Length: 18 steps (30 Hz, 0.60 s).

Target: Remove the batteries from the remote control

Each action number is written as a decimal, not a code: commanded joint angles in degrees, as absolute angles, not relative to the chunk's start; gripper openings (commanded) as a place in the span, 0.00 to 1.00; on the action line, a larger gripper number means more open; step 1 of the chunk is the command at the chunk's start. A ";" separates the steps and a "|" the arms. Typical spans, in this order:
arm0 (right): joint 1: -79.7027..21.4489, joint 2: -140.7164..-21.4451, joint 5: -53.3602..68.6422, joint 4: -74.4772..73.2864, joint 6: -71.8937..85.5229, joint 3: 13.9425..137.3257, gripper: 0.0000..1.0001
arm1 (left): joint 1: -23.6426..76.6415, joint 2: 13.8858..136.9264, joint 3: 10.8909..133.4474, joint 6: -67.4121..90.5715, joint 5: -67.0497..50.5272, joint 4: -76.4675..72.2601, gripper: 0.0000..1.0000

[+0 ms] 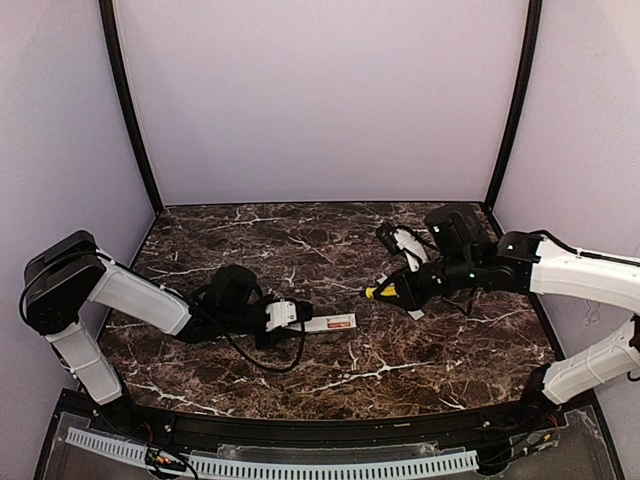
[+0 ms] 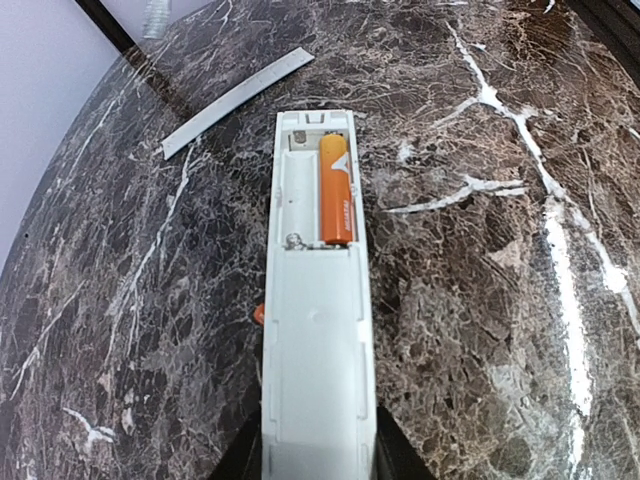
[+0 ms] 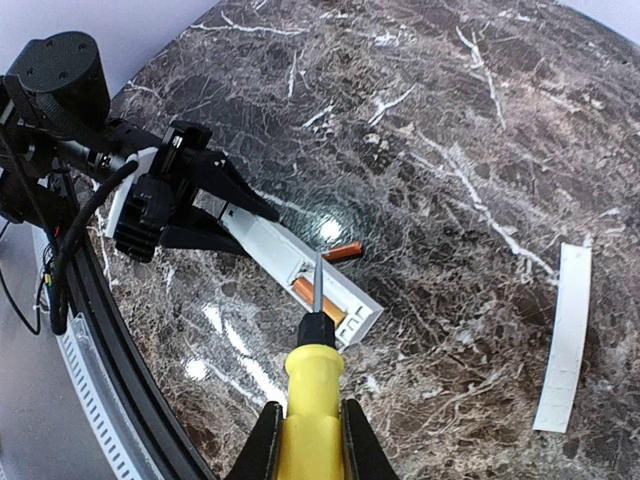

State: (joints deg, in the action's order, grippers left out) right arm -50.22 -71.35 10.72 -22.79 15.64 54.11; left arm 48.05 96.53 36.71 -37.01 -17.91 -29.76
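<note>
The white remote control (image 1: 322, 323) is held back-up above the marble table. My left gripper (image 1: 275, 318) is shut on its near end, with the fingers (image 2: 400, 462) against both sides of the remote (image 2: 315, 340). The battery recess is open. One orange battery (image 2: 337, 190) sits in its right slot and the left slot is bare. A second orange battery (image 3: 342, 251) lies on the table beside the remote (image 3: 270, 240), and peeks out in the left wrist view (image 2: 258, 313). My right gripper (image 3: 305, 440) is shut on a yellow screwdriver (image 3: 312, 390), whose tip hovers above the slotted battery (image 3: 318, 300).
A thin flat white strip (image 2: 237, 101) lies on the table beyond the remote's far end, seen also in the right wrist view (image 3: 562, 335). Black cables trail from the left arm (image 1: 250, 350). A black frame rail runs along the table's near edge (image 3: 130, 370).
</note>
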 commanded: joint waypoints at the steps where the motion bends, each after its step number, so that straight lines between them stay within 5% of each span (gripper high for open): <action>1: -49.92 -69.68 5.76 -21.44 10.68 57.38 0.00 | 48.16 92.29 32.77 -42.88 -16.78 -36.32 0.00; 18: -49.92 -67.18 6.78 -20.06 1.38 61.46 0.00 | 48.12 79.75 41.85 -46.92 -6.93 -16.66 0.02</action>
State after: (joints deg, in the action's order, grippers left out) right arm -50.19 -67.96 7.57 -22.31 3.95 58.96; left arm 48.07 83.46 37.74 -47.20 -8.73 -26.61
